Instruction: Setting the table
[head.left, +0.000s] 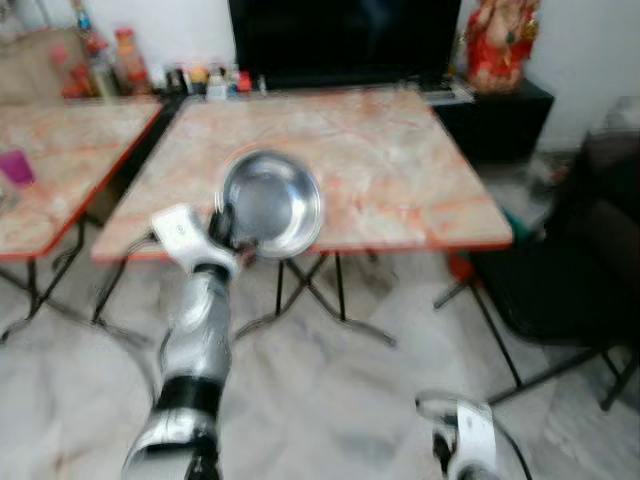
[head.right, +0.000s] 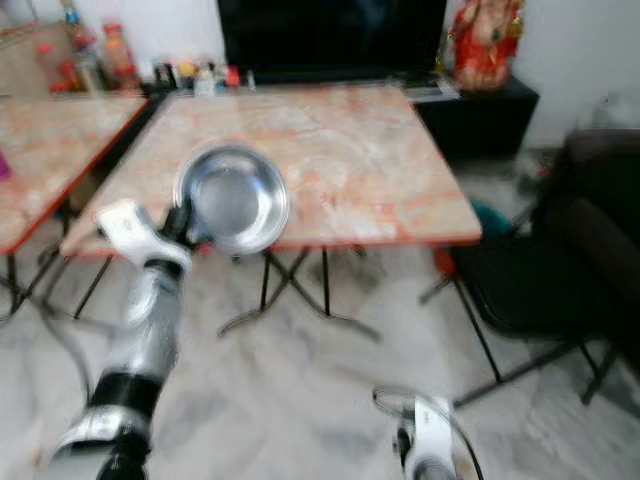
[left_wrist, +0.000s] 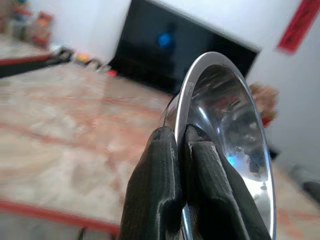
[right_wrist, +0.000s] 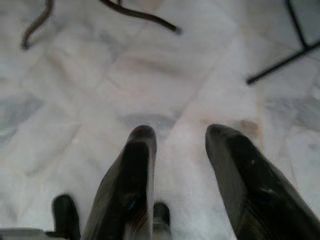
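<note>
1 steel bowl (head.left: 270, 203). 2 marble-pattern folding tables: main one (head.left: 400, 180) and a second (head.left: 70, 160) to its left. 2 grippers, left gripper (left_wrist: 181, 150) and right gripper (right_wrist: 182, 142), each with 2 black fingers. 1 dark screen (head.left: 345, 40) at the back. 1 red-and-gold figurine (head.left: 500, 42). 1 pink cup (head.left: 16, 167). 1 black chair (head.left: 565, 270). Bottles and jars (head.left: 110, 60) at the back too blurred to count.

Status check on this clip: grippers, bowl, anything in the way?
Left gripper shut on steel bowl rim, held over table edge. Right gripper open, idle above floor. No obstruction seen.
</note>
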